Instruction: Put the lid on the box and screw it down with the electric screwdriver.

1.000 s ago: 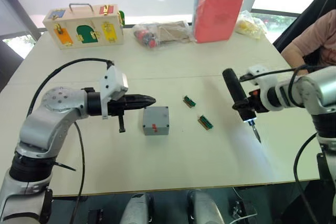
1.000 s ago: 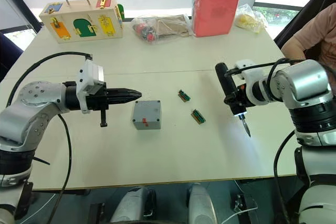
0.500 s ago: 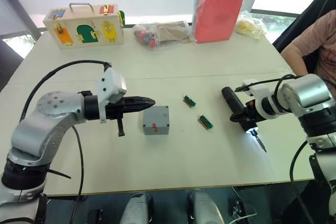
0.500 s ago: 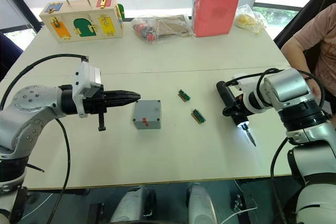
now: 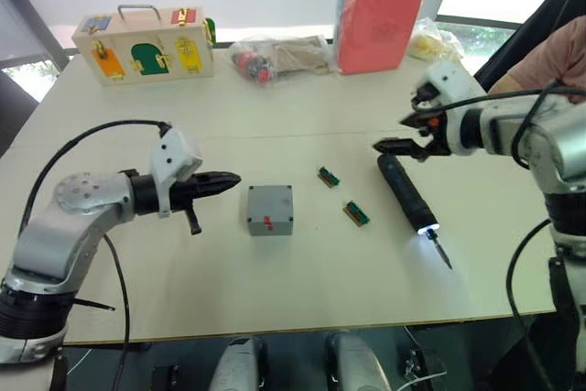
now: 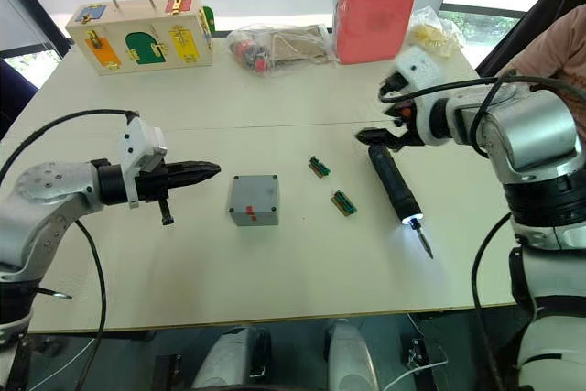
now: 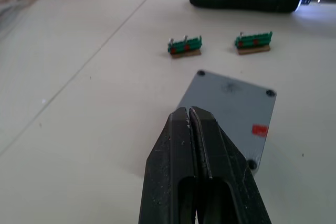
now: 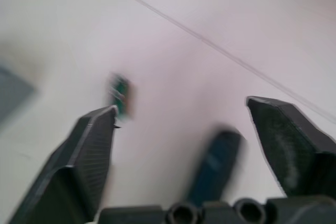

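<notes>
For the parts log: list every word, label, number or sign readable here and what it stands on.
No text can be read.
The box: a small red mark, with no lettering that shows.
The wooden box: coloured doors, no words visible.
The screwdriver: no marking legible.

We see the box (image 5: 269, 210) mid-bench (image 5: 275, 290), two connectors (image 5: 343, 195) to its right, the electric screwdriver (image 5: 406, 196) lying further right, wooden box (image 5: 146, 46) and bags (image 5: 281, 56) behind
</notes>
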